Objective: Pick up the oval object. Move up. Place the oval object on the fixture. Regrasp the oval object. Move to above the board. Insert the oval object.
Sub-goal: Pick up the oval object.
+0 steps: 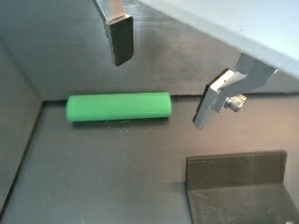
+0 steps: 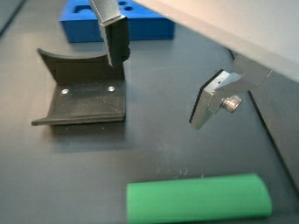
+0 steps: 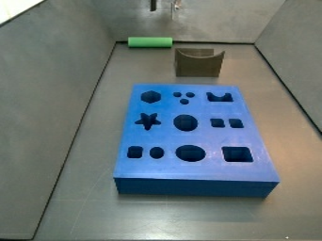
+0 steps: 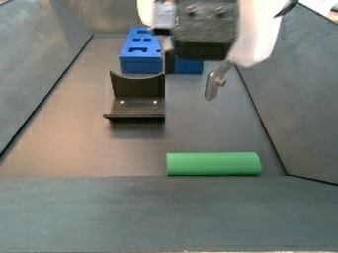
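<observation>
The oval object, a bright green rod (image 1: 117, 107), lies flat on the dark floor against the end wall; it also shows in the other wrist view (image 2: 198, 199) and in both side views (image 3: 150, 41) (image 4: 212, 163). My gripper (image 1: 163, 74) (image 2: 163, 74) hangs open and empty above the floor, beside the rod and not touching it. In a side view the gripper (image 4: 195, 74) is above and behind the rod. The dark fixture (image 2: 82, 87) (image 3: 198, 61) (image 4: 136, 99) stands nearby. The blue board (image 3: 195, 136) (image 2: 117, 22) lies beyond the fixture.
Grey walls enclose the floor on all sides. The rod lies close to the end wall (image 3: 189, 19). The fixture (image 1: 239, 188) stands between the rod and the board (image 4: 142, 49).
</observation>
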